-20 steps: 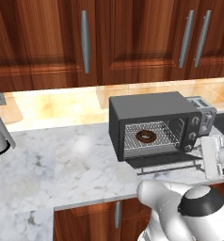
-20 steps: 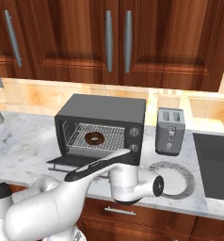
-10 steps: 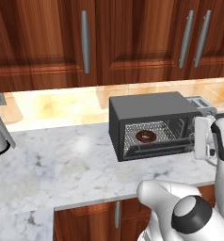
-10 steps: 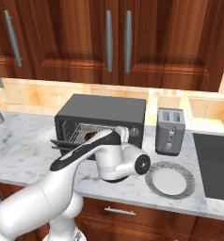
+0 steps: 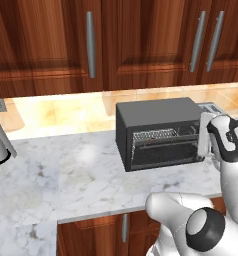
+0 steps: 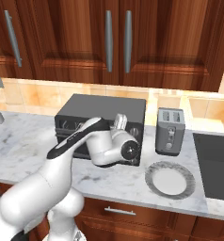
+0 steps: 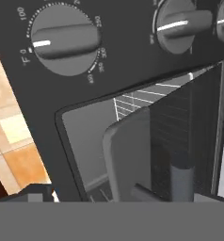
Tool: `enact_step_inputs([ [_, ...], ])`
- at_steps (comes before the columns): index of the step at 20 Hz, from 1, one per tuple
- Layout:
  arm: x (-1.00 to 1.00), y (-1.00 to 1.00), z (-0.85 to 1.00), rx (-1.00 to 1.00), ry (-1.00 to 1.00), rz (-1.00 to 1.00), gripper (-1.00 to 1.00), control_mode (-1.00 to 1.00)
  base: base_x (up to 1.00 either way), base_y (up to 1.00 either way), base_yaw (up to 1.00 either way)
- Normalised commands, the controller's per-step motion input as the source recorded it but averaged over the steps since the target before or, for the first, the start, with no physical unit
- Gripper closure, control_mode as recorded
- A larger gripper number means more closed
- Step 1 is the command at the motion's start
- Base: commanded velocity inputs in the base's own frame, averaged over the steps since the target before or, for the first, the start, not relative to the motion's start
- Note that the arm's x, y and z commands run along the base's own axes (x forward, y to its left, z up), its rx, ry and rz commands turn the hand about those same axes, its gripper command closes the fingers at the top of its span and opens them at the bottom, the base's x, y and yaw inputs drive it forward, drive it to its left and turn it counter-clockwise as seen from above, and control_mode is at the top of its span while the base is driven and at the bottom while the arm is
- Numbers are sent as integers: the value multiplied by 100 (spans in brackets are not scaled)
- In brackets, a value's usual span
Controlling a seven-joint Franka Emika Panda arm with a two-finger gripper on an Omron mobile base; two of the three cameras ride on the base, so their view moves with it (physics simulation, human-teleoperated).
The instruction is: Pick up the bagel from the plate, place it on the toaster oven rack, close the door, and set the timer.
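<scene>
Mostly shut, door tilts a crack off the oven; the bagel inside is hidden. Claw at door's top right, grip can't tell. Plate bare on bench.

I count one oven, one door on it, and three dials on its panel. One slot toaster and one plate sit on the counter. Above, I see three cabinet handles.
</scene>
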Motion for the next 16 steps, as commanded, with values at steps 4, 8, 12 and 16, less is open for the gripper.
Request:
enact_step_inputs([
  [4, 59, 33, 7, 0, -6, -10, -100, -100, 0, 0, 0],
  [8, 41, 25, 8, 0, -9, -9, -100, -100, 0, 0, 0],
  [12, 29, 16, 0, 0, -4, -9, -100, -100, 0, 0, 0],
  [16, 15, 7, 0, 0, 0, -9, -100, -100, 0, 0, 0],
])
